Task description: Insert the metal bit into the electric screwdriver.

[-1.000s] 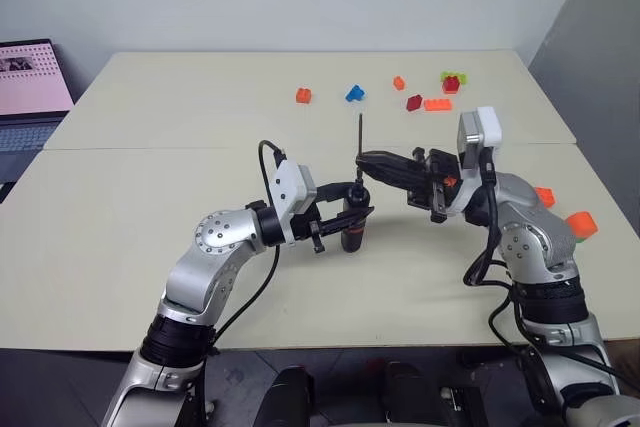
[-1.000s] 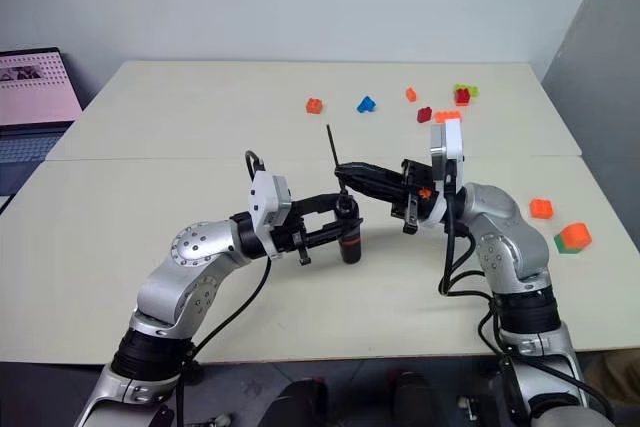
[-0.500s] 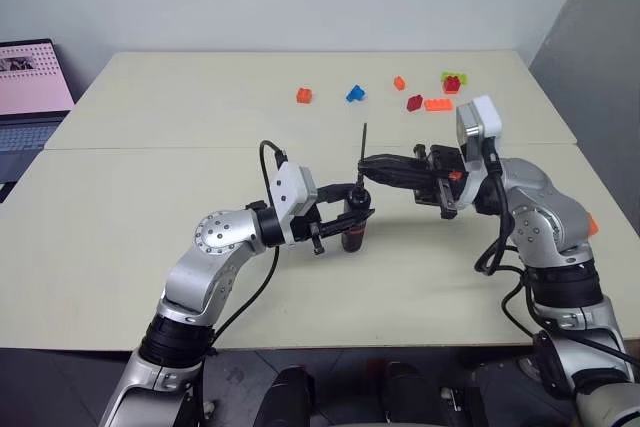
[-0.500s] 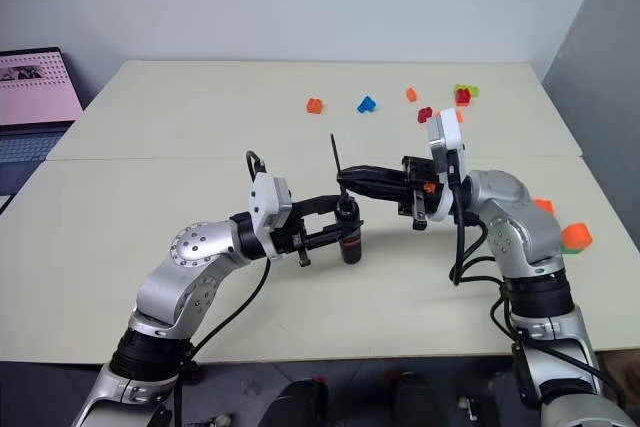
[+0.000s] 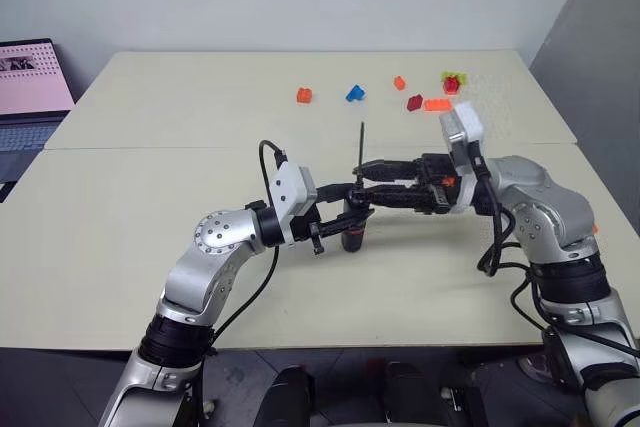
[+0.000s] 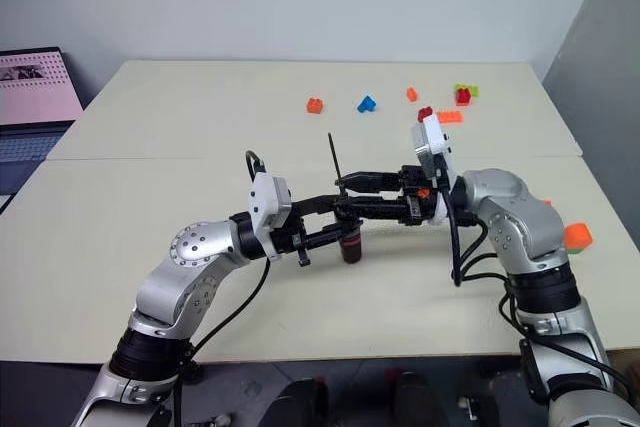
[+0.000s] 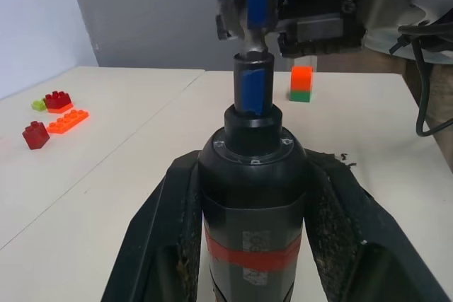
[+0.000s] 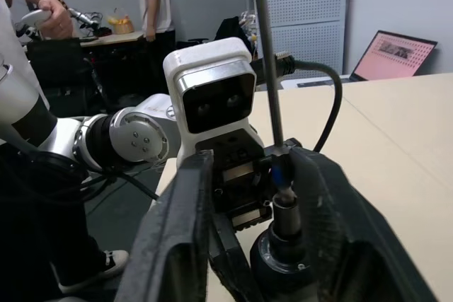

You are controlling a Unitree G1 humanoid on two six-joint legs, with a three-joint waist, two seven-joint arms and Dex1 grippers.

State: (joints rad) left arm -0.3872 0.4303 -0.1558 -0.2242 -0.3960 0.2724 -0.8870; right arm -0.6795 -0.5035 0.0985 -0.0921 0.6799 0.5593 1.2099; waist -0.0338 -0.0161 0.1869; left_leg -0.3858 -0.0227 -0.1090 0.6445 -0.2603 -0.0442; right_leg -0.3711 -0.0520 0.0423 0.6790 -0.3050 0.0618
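The left end effector (image 7: 253,245), its two black fingers (image 7: 159,238) clamped on the electric screwdriver (image 7: 252,203), red band visible. The right end effector (image 7: 297,5) sits blurred just beyond the tool's narrowed end. Red, orange and green toy bricks (image 7: 53,114) lie on the tabletop (image 7: 106,175).

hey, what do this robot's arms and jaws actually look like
Both arms are silver-grey metal with round joint housings and black bands near the base. Each wrist carries a white boxy camera block, with black cables looping along the forearm. The left gripper and right gripper have black jaws; the right wrist shows a small orange-red mark.
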